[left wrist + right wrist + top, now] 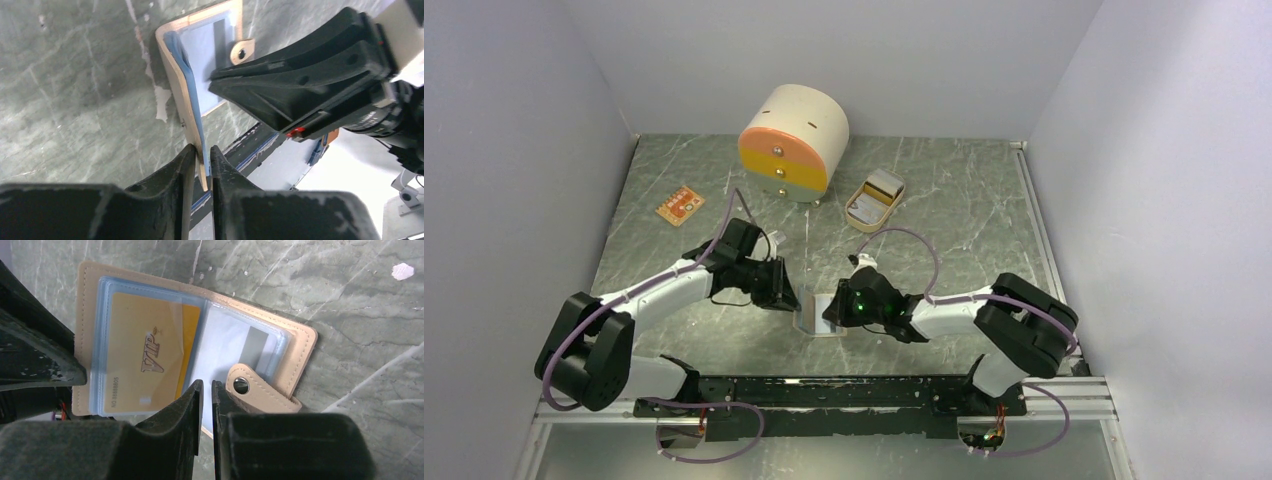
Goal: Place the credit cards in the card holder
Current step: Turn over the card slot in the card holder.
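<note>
The card holder (301,346) lies open on the marble surface, directly between the two sets of fingers. One leaf is flat under the right gripper (205,385). The other leaf stands up on edge in the slot of the left gripper (202,149).

The left fingers bracket that raised leaf closely on both sides, but I cannot tell whether they are pinching it or only standing around it. The right fingers are drawn almost together, with only a thin dark slot between them and nothing visible in it. Their tips sit against the clear sleeve over a pale card with a grey stripe (235,337).

A yellow VIP card (145,355) is already sleeved on the raised leaf, on the left-finger side. The snap tab (250,386) lies just beside the right fingertips.

**Risks, as I judge them:**
- If the left fingers slacken, the raised leaf would drop onto the right fingers and shut over the pale card (whether that card is fully seated is hard to say).
- A push from the right tips could slide the whole holder across the slick stone, since little else anchors it.
- The tab could snag a finger as it pulls away.

The open holder's long axis runs from the left fingers across to just past the right fingertips. The fold crosses between them, and the tab end points away from the left fingers.
</note>
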`<state>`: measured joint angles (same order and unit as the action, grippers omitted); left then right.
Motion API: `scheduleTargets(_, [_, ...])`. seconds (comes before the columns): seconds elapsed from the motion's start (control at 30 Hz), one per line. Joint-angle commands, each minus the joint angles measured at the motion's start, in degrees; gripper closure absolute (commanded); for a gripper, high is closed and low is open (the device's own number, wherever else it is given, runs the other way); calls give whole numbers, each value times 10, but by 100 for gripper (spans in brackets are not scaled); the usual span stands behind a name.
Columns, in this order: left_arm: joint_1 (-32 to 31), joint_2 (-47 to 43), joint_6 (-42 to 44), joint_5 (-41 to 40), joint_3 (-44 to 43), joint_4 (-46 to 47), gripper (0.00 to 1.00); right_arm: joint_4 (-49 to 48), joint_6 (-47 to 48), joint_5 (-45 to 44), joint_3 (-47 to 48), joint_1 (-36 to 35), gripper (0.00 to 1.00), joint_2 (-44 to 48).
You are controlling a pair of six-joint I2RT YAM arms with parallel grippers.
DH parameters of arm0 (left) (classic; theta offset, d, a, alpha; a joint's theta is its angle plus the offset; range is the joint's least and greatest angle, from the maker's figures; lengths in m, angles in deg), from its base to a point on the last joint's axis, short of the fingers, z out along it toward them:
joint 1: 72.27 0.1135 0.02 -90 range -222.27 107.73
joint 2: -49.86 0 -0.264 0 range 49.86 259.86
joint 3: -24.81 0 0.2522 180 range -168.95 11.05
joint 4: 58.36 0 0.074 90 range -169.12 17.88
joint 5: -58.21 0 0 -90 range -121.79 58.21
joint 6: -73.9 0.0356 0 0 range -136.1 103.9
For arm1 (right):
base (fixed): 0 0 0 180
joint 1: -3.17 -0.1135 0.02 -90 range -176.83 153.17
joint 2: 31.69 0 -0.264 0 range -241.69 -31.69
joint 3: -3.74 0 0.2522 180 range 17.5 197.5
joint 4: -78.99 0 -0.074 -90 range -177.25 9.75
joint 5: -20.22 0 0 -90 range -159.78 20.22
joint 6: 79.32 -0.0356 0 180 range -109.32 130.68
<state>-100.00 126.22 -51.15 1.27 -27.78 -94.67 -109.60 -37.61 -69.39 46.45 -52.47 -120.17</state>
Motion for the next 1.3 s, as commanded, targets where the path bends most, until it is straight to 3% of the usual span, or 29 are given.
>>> scheduleTargets(0.0, [-3, -3, -16, 38, 11, 71, 76, -30, 5, -6, 2, -3, 84, -18])
scheduleTargets(0.43, [-3, 33, -11, 23, 8, 87, 72, -56, 0, 10, -3, -3, 84, -46])
scheduleTargets(0.77, [-7, 22, -39, 64, 32, 155, 89, -59, -1, 13, -4, -4, 83, -53])
scheduleTargets(1.27, [-20, 35, -49, 71, 46, 189, 91, -63, -4, 14, -7, -4, 83, -58])
